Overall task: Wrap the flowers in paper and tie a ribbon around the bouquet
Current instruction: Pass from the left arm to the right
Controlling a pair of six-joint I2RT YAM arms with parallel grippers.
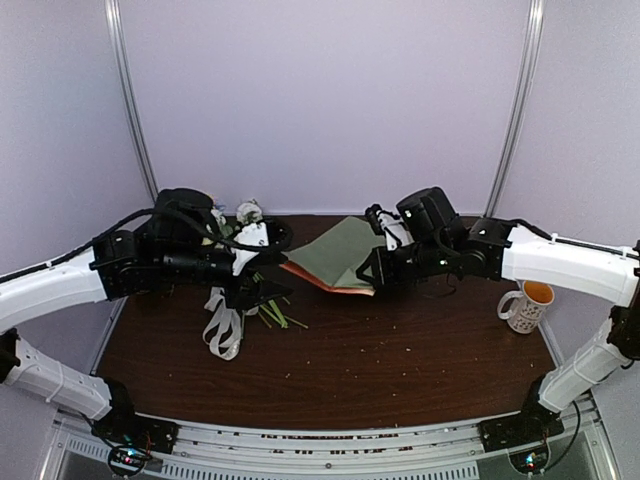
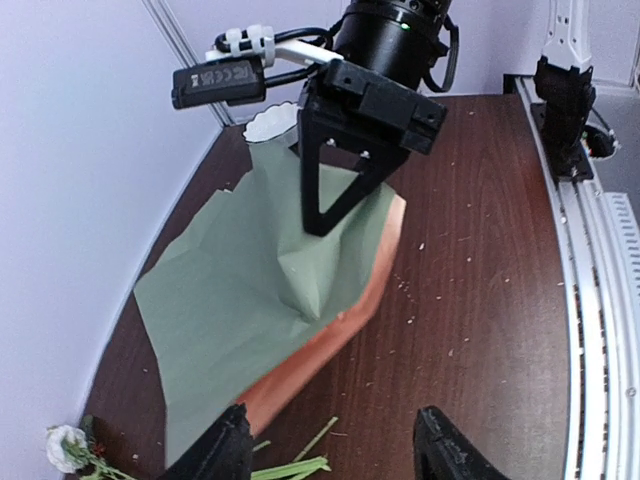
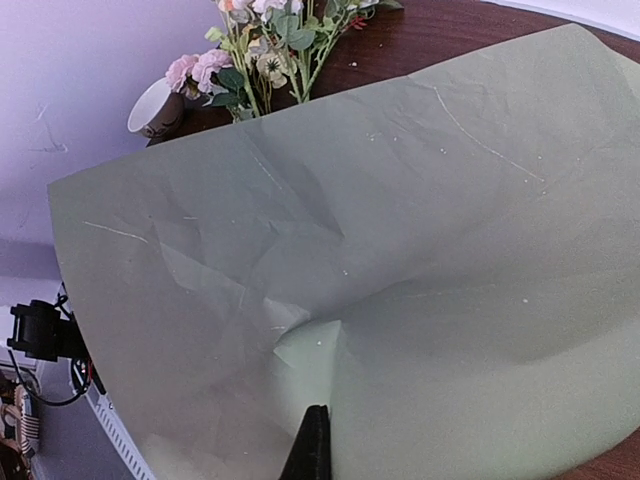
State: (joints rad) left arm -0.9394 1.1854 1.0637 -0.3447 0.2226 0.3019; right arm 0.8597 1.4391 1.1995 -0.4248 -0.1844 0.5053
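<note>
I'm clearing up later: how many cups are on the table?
2. A mug at the table's right edge, near the right arm; a white cup at the back left, beside the flowers. The paper could hide others.

Top view overhead, far; wrists close, sharing paper [image 2: 230,290]

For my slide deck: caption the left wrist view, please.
Right tool pinches the green paper into a peak; open left tool hovers near flower stems.

left claw [image 2: 335,452] agape, right claw [image 2: 317,222] pinched shut.
</note>
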